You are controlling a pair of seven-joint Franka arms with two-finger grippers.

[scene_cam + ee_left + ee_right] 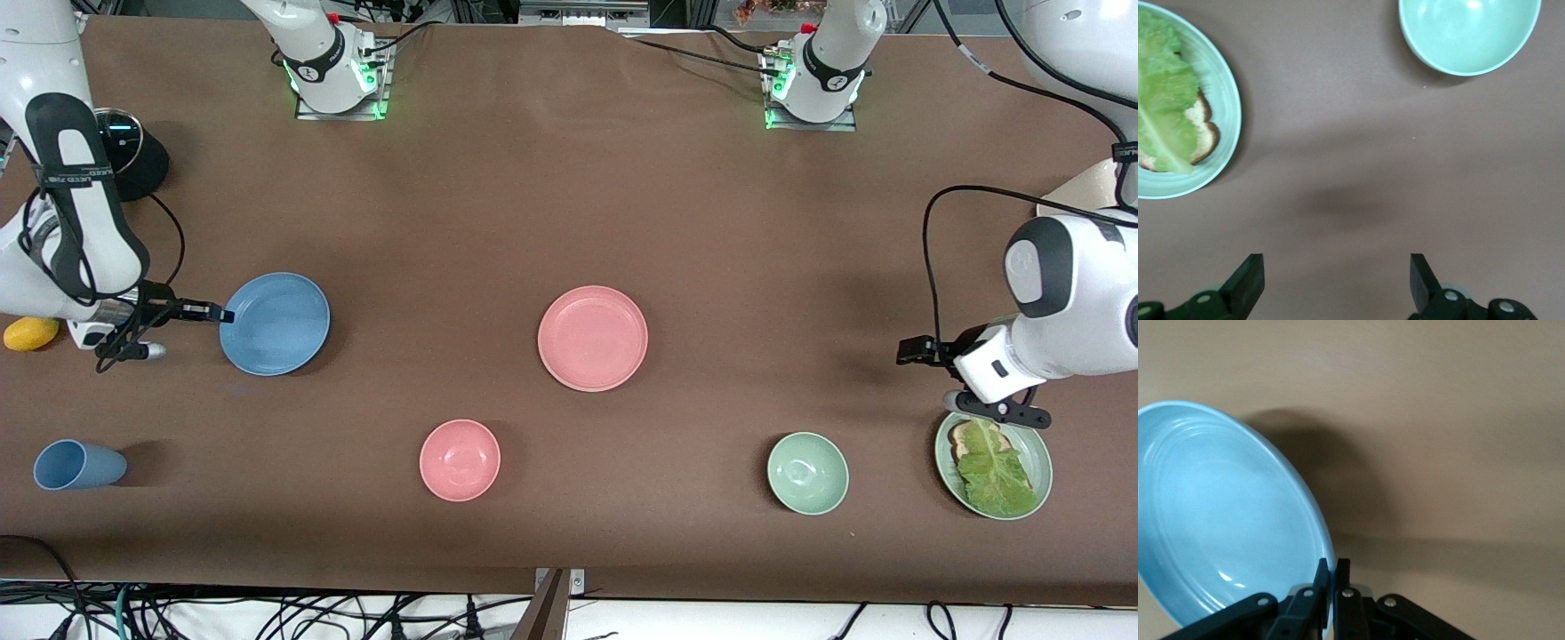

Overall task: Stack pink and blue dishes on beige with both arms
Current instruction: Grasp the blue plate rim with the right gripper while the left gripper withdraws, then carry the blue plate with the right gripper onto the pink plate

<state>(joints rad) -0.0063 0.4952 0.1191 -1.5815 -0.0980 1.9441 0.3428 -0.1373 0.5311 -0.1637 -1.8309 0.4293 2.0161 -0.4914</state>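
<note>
The blue dish [276,323] lies toward the right arm's end of the table. My right gripper [224,315] is shut on its rim, and the right wrist view shows the fingers pinching the edge of the blue dish [1225,513] at the gripper [1335,568]. The pink dish [593,338] sits alone at mid-table. The beige plate [1086,188] shows only partly, at the left arm's end, mostly hidden by that arm. My left gripper [916,348] [1337,267] hangs open over bare table with nothing between its fingers.
A pink bowl [460,460] and a green bowl [807,473] [1469,33] stand nearer the camera. A green plate [1045,458] [1228,113] holds bread and lettuce just below the left hand. A blue cup [78,465] lies on its side, and a yellow object [31,333] sits by the right arm.
</note>
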